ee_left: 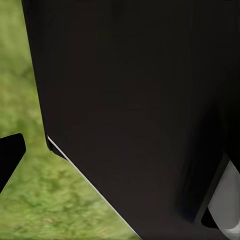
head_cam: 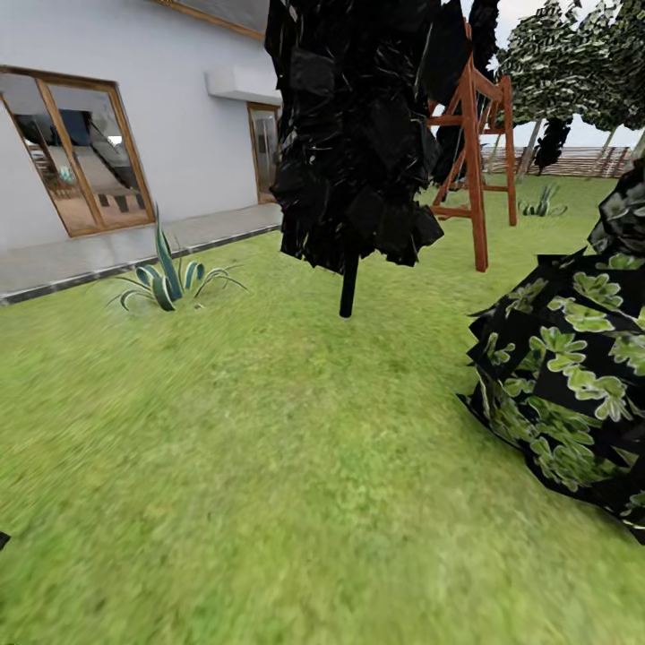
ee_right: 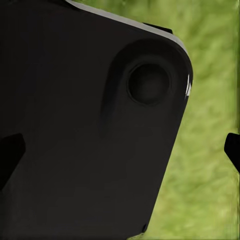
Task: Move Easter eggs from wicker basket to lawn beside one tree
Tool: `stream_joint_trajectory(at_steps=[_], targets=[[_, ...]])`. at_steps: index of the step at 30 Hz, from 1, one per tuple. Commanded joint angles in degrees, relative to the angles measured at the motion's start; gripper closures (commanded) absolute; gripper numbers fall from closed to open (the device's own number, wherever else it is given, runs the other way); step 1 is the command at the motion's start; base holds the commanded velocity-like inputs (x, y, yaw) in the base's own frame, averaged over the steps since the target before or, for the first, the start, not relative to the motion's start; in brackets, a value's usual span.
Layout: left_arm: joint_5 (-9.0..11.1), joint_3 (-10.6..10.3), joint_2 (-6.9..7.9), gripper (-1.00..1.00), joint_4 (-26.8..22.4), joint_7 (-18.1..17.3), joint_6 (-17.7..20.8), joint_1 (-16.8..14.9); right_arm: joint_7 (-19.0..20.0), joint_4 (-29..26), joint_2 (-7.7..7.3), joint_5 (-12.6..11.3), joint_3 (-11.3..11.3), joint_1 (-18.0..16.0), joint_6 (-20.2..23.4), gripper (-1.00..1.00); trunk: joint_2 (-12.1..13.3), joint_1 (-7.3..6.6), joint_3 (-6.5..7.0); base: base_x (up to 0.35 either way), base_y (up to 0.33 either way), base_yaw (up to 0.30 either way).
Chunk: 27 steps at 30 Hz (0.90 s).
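Observation:
The lawn [head_cam: 269, 466] spreads out ahead of me as broad green grass. The Easter eggs and the wicker basket are out of view. Far back on the right stand trees with pale leaning trunks [head_cam: 529, 148]. In the right wrist view my right gripper [ee_right: 120, 150] is open, its black fingertips [ee_right: 11, 150] at both edges over a dark panel of my own body and grass. In the left wrist view my left gripper [ee_left: 120, 155] looks open too, with one fingertip [ee_left: 10, 155] at the edge beside a black body panel.
A black-leaved tree with a thin dark trunk [head_cam: 348, 285] stands mid-lawn. A striped agave [head_cam: 166, 282] grows near the paved strip along the white house [head_cam: 179, 116]. A wooden frame [head_cam: 475, 161] stands behind the tree. A dark leafy bush [head_cam: 573, 376] crowds the right.

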Motion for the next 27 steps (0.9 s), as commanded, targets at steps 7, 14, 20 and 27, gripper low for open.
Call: stream_joint_trajectory(at_steps=[7, 14, 20, 27], targets=[[0.07, 0.02, -0.04, -1.0, -0.03, 0.02, -0.15, 0.0, -0.02, 0.04, -0.01, 0.05, 0.28, -0.03, -0.15, -1.0, -0.02, 0.03, -0.04, 0.339, 0.076, 0.291], [0.07, 0.02, -0.04, -1.0, -0.02, 0.02, -0.13, 0.0, -0.02, 0.04, -0.01, 0.05, 0.28, -0.03, -0.15, -1.0, -0.02, 0.03, -0.04, 0.339, 0.076, 0.291], [0.07, 0.02, -0.06, -1.0, -0.03, 0.02, -0.14, 0.0, -0.02, 0.04, -0.01, -0.06, 0.28, -0.03, -0.15, -1.0, -0.02, 0.03, -0.04, 0.339, 0.076, 0.169], [0.07, 0.02, -0.03, -1.0, -0.02, 0.02, -0.12, 0.0, -0.04, 0.04, -0.05, -0.42, 0.28, -0.03, -0.15, -1.0, -0.02, 0.03, -0.04, 0.339, 0.076, 0.011]])
